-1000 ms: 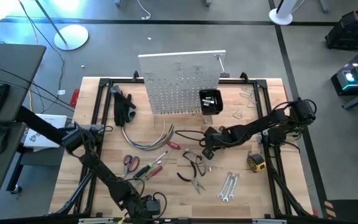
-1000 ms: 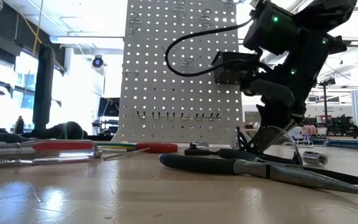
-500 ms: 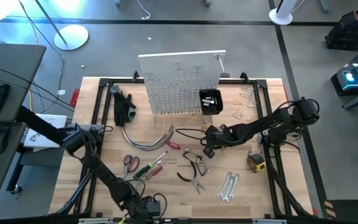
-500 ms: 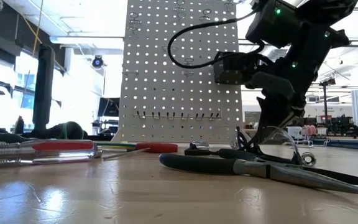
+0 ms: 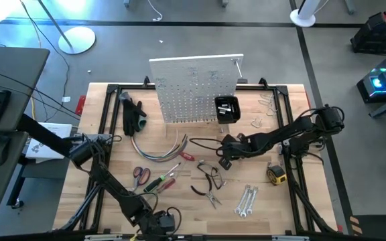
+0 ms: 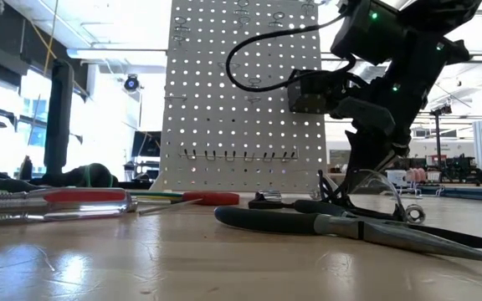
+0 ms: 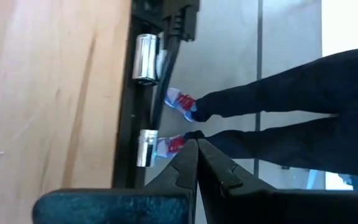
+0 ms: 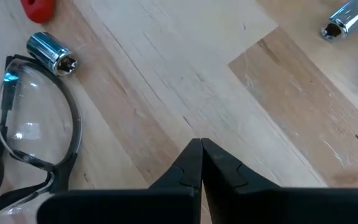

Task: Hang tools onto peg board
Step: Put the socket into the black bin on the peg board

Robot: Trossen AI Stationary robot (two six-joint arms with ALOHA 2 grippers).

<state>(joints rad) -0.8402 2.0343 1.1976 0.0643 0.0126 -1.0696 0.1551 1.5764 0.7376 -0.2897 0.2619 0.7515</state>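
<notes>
The white peg board [image 5: 193,90] stands at the table's far side with a small black bin [image 5: 226,108] on it. Tools lie on the table: red-handled scissors [image 5: 141,175], screwdrivers [image 5: 161,179], black-handled pliers [image 5: 210,177], silver wrenches [image 5: 246,201], a yellow tape measure [image 5: 277,175] and metal clamps [image 5: 268,104]. My right gripper [image 5: 220,163] is shut and empty, low over bare wood [image 8: 201,152] beside clear safety glasses [image 8: 36,137] and a silver socket [image 8: 51,53]. My left gripper [image 5: 158,222] is shut and empty at the table's near edge [image 7: 196,155].
A curved cable bundle [image 5: 159,148] and a black glove [image 5: 134,115] lie left of the board. A black frame [image 5: 106,134] runs round the table. The left wrist view shows a person's legs [image 7: 291,106] beyond the table edge. Long pliers [image 6: 341,224] lie in front of my right gripper.
My right arm has shifted slightly toward the table's right edge and tipped a little, its gripper staying shut and low beside the safety glasses. It has kept still for the last half second.
</notes>
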